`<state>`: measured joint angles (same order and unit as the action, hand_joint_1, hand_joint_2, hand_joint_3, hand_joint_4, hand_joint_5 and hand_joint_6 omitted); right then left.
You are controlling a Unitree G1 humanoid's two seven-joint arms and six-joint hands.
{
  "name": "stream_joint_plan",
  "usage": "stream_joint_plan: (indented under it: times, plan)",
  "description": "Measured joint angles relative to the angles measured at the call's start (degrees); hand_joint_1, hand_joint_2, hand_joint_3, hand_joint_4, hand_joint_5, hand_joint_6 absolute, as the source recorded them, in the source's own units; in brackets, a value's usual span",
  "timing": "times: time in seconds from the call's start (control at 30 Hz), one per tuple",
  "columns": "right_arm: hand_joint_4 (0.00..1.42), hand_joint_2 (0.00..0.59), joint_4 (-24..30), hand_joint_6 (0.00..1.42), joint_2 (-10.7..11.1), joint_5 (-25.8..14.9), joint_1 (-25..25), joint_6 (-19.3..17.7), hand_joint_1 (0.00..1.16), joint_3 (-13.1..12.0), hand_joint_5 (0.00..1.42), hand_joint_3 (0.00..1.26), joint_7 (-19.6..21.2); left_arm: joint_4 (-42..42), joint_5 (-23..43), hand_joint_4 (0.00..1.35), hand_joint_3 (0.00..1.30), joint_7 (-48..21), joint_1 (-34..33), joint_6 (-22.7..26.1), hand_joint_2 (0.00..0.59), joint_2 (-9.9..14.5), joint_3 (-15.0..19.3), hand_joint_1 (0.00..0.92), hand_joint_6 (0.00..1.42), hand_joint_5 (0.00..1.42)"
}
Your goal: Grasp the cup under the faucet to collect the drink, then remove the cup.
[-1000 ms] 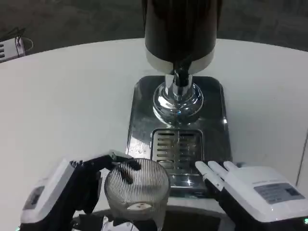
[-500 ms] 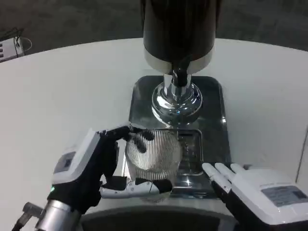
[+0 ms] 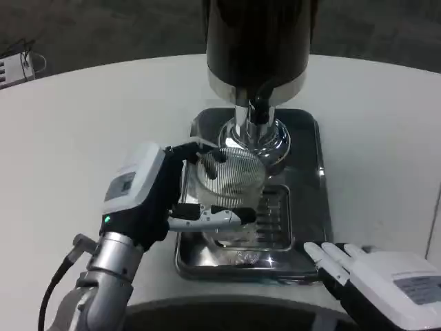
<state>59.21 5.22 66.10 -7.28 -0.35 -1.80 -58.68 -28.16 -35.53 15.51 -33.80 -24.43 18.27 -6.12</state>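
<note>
A clear ribbed glass cup hangs over the drip grate of the steel tray, just in front of and below the dispenser's black faucet. My left hand grips the cup from its left side, with one finger across its far rim and another across its near side. The tall dark dispenser stands on a chrome foot at the tray's back. My right hand hovers at the front right, off the tray's corner, fingers straight and apart, holding nothing.
The round white table stretches left and right of the tray. A small pale device with cables sits at the far left edge. The table's front edge curves just below the tray.
My left hand has carried the cup away from the table's front edge, over the grate and up toward the faucet. My right hand has drawn back a little toward the front right.
</note>
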Motion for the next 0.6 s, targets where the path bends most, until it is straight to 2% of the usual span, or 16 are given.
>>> stream_joint_plan:
  times: [0.23,0.47,0.6]
  plan:
    - [0.0,0.47,0.0,0.0,1.8,-2.77,-0.29,-0.09,0.5,-2.54,0.0,0.0,0.0,-6.84,-0.44,1.14,0.99,3.06,-5.69,0.26,0.0,-0.57,-3.5,0.605,1.42,1.33]
    - [0.0,0.47,0.0,0.0,2.54,-5.15,-0.96,-0.09,0.5,-4.56,0.0,0.0,0.0,-8.97,-1.06,0.85,0.8,3.48,-9.21,2.0,0.0,-1.31,-6.86,0.541,1.39,1.1]
    - [0.0,0.47,0.0,0.0,3.42,-6.41,-1.52,0.0,0.5,-5.54,0.0,0.0,0.0,-8.9,-1.18,0.66,0.69,3.23,-9.58,3.97,0.006,-1.31,-8.3,0.385,1.33,0.99]
